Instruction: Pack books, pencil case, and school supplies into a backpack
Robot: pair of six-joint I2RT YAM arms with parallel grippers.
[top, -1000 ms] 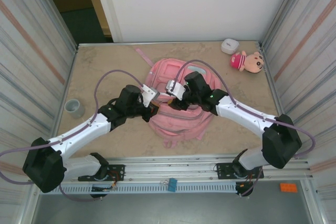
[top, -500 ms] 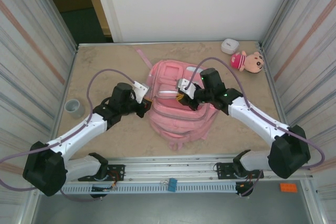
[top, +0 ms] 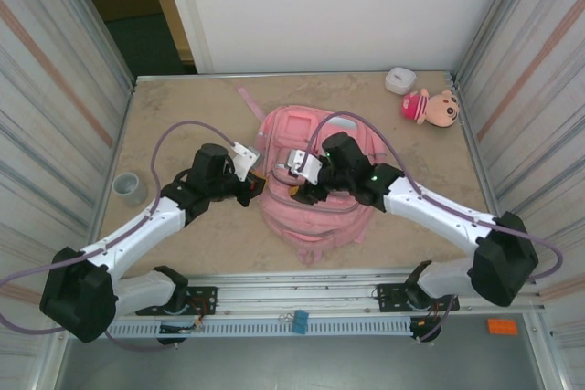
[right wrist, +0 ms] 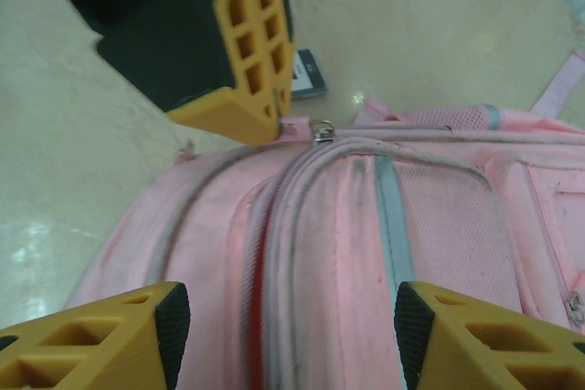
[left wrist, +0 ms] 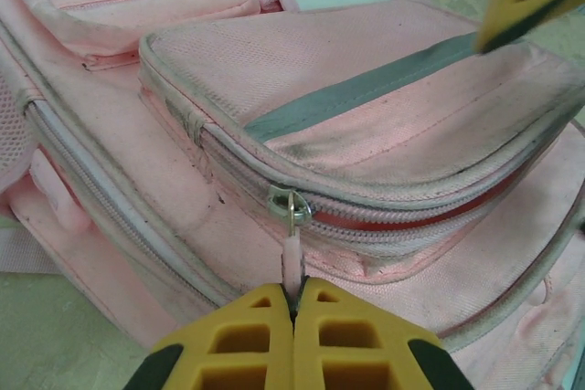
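The pink backpack (top: 315, 184) lies flat in the middle of the table. My left gripper (left wrist: 293, 303) is shut on the pale pink zipper pull (left wrist: 292, 262) of a front pocket, at the backpack's left side (top: 259, 184). The metal slider (left wrist: 291, 203) sits just past the fingertips, and the zip behind it gapes and shows red inside (right wrist: 256, 271). My right gripper (right wrist: 288, 335) hovers open above that pocket (top: 304, 191), its pads on either side of the grey trim stripe (right wrist: 391, 216), holding nothing. The books, pencil case and school supplies are out of view.
A plush doll (top: 431, 107) and a small white object (top: 399, 79) lie at the back right corner. A grey roll (top: 130, 188) stands by the left wall. Metal walls close in both sides, and bare tabletop (top: 183, 116) lies left of the backpack.
The left gripper has drawn the zipper pull leftward and kept hold of it. The right gripper swung right, then back toward the left gripper, and opened.
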